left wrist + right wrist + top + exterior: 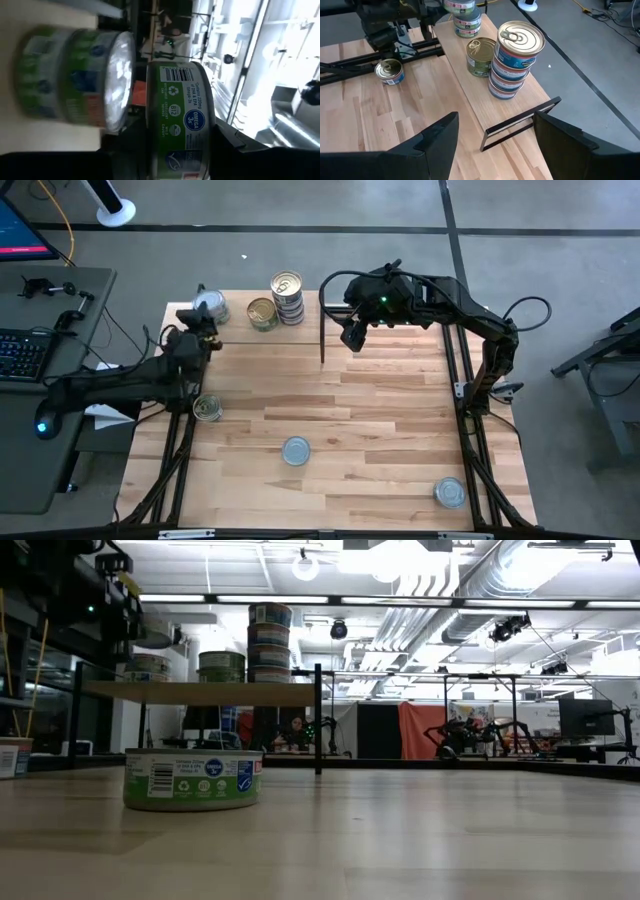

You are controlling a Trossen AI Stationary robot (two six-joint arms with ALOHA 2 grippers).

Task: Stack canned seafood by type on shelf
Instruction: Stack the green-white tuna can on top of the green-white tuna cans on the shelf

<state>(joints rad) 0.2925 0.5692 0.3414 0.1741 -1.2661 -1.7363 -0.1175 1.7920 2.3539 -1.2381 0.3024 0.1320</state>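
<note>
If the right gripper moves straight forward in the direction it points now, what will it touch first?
Probably the shelf board, near the tall stack of tins. The right gripper is open, empty and aimed down at that end of the shelf. Depth is unclear, so the black end frame may come first.

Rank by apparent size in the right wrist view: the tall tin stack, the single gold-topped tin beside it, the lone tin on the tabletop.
1. Tall tin stack.
2. Gold-topped tin and lone tin: alike; the lone tin lies farther away.

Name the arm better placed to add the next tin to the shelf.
Left. Its hand already grips a green-label tin above the silver-topped stack on the shelf; the right hand hangs empty, open.
</note>
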